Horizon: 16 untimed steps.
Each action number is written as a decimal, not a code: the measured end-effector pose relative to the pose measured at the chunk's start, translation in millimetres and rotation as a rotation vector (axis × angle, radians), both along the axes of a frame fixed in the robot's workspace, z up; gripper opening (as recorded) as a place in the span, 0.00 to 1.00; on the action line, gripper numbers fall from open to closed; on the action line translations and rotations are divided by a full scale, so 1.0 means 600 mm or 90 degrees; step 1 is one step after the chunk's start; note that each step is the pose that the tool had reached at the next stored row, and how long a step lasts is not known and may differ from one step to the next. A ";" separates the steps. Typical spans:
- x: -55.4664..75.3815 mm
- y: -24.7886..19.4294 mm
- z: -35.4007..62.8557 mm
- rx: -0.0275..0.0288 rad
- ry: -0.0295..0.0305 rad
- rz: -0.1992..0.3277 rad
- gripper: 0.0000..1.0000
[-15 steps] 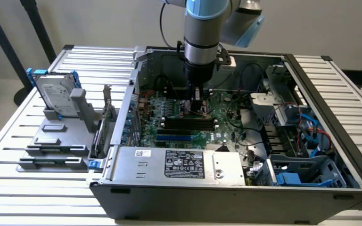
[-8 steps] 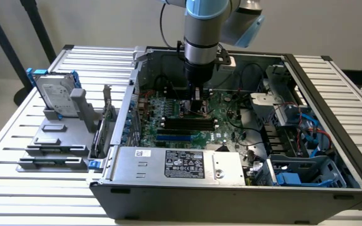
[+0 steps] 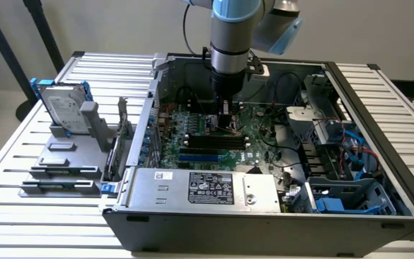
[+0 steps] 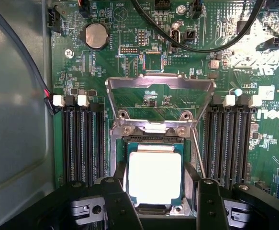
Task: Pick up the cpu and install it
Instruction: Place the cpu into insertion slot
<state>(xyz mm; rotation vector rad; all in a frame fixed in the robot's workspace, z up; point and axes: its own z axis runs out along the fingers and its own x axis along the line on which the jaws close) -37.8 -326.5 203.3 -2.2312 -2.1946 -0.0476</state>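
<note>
Fingers [image 4: 117, 206] apart astride socketed cpu [image 4: 154, 178], wrist view; arm [image 3: 230, 43] above motherboard [image 3: 214, 143], exterior.

There is one cpu [image 4: 154, 178], a small flat square chip with a shiny silver-grey metal top. One hinged frame of bare silver metal [image 4: 159, 82] stands by it. The one green circuit board [image 4: 72, 72] carries one round silver coin battery [image 4: 95, 36] and eight small white plastic slot latches [image 4: 58, 100], four on either side of the chip. There is one open dark grey computer case [image 3: 264, 229], one silver metal box with a black label [image 3: 261, 191], one silver hard drive in a blue bracket [image 3: 63, 108], and one grey and pale blue robot arm [image 3: 232, 32].
</note>
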 end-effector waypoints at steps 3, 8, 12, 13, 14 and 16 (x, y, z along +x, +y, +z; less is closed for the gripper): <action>0.000 0.0010 -0.002 -0.0007 -0.0008 0.000 0.55; 0.000 0.0035 -0.006 -0.0031 -0.0028 0.000 0.55; 0.000 0.0046 -0.008 -0.0045 -0.0033 0.000 0.55; -0.001 0.0046 -0.008 -0.0048 -0.0033 0.000 0.55; -0.001 0.0046 -0.008 -0.0050 -0.0033 0.000 0.55; -0.001 0.0047 -0.009 -0.0057 -0.0034 0.000 0.55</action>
